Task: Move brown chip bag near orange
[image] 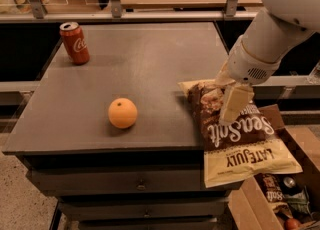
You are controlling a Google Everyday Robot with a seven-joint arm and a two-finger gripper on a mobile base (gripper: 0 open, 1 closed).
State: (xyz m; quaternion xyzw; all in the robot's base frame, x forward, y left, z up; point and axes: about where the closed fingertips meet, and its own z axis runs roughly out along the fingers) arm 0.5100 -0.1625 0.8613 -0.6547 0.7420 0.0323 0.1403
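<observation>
- The fingers [235, 105], at the right edge of the bench [140, 59], are on the upper part of the brown chip bag [235, 136], likely to drag it.
- The bag's lower end overhangs the edge; the orange [122, 113] sits well apart, mid-bench.

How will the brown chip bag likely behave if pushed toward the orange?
The brown chip bag probably crumples, being crinkly. Its end overhangs the table edge, so it may slip off. The gripper is at its upper part.

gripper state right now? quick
Gripper: down on the chip bag at the table's right edge, apart from the orange; open or closed cannot be told.
</observation>
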